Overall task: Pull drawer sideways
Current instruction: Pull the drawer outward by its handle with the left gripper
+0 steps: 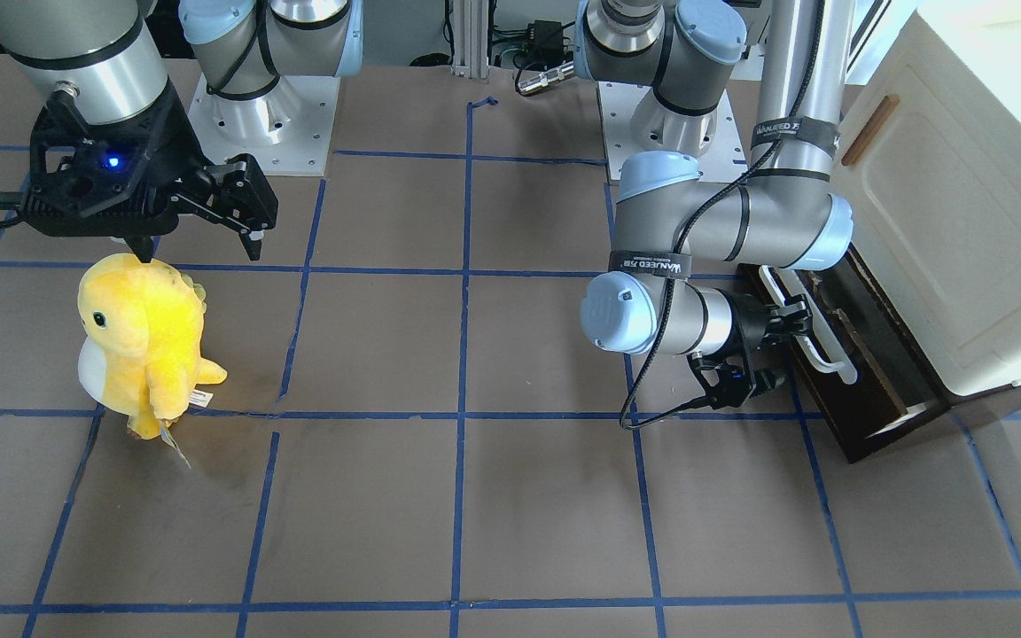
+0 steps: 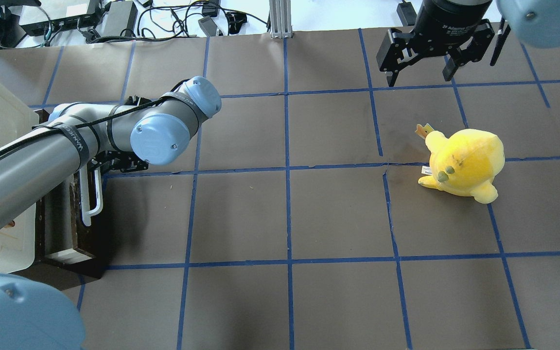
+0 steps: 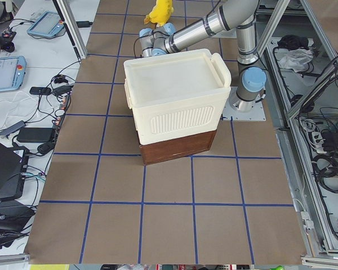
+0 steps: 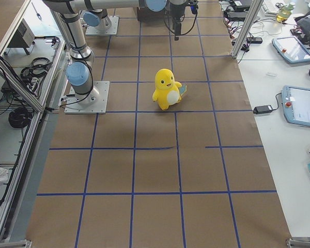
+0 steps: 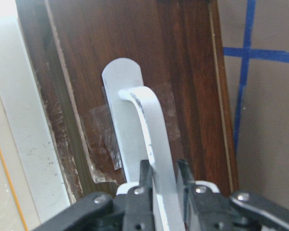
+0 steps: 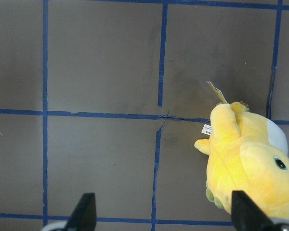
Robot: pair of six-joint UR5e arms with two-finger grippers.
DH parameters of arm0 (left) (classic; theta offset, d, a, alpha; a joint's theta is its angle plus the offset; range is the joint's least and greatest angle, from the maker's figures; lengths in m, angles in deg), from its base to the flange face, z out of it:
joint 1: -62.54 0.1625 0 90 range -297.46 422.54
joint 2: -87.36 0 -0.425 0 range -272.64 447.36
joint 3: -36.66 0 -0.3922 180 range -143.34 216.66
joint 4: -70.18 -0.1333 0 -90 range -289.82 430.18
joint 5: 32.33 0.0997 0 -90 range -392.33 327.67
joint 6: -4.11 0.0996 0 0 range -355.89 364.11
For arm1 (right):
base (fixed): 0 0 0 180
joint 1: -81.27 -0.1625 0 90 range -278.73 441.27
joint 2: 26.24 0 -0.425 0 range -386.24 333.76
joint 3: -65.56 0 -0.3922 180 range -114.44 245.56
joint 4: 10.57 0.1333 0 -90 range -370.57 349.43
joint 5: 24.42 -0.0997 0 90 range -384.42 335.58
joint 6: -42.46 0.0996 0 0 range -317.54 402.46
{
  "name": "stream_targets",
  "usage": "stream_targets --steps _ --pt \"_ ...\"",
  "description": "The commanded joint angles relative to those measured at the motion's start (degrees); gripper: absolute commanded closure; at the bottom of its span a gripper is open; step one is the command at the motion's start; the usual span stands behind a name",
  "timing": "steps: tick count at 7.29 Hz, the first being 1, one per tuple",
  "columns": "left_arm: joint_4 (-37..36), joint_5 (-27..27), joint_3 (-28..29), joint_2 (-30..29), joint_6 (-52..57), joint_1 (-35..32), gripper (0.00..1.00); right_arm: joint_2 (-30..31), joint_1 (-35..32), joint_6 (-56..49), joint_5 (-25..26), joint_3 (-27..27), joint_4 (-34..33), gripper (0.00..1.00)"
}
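Drawer (image 1: 874,390) — at the foot of the cream cabinet (image 1: 962,221), table's left end; slightly out, dark interior showing.
Left gripper (image 5: 163,169) — fingers pinched on the white handle (image 5: 151,125) near its middle, probably for a firm sideways pull.
Right gripper (image 2: 418,75) — spread wide, empty, hanging near the plush (image 2: 464,163).

The place is a robotics laboratory. A wide counter covered in brown paper (image 1: 546,496) is marked into squares with blue tape. Grey and pale-blue robot arms (image 1: 767,221) stand bolted on white metal base plates (image 4: 101,93). Silver aluminium frame posts (image 4: 246,21) edge the counter, and grey touchscreen teach pendants (image 4: 301,106) and black cables (image 2: 173,19) lie alongside.
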Motion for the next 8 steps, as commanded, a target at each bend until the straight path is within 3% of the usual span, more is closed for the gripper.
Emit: stream_targets --steps 1,8 --pt "-0.1 -0.4 0.6 -0.1 0.0 -0.7 0.78 0.0 0.0 0.0 0.0 0.0 0.0 0.0" --pt "0.0 -2.5 2.4 -0.2 0.0 -3.6 0.78 0.0 0.0 0.0 0.0 0.0 0.0 0.0"
